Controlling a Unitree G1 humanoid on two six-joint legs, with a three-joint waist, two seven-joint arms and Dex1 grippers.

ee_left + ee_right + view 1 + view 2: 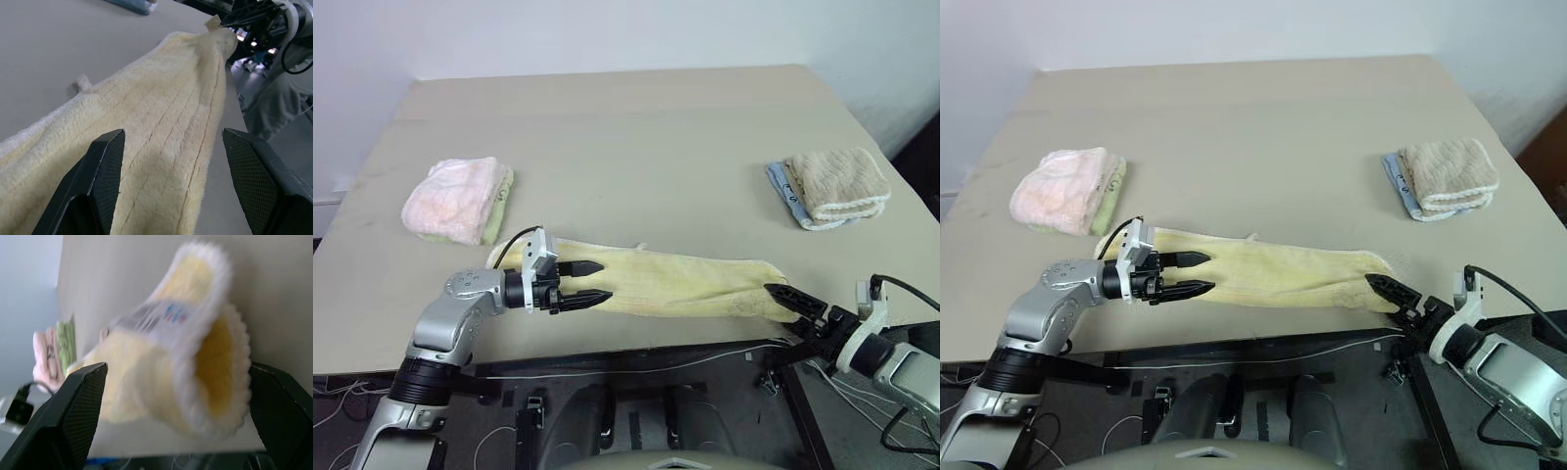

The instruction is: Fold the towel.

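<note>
Towel (675,282) stretches lengthwise between both claws: left claw (591,283) spread over one end, right claw (795,305) spread at the other, neither pinching.

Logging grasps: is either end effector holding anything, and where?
Nothing held. Both end effectors, left and right, stand open at opposite ends of the pale yellow terry-cloth towel.

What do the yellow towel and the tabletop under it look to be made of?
The towel looks like soft terry cloth: fuzzy pale yellow pile with faint ribbed lines, a lighter hemmed end and a sewn-in label at that end. The table looks like a smooth matte beige board, perhaps laminate; no grain shows, so that is uncertain.
</note>
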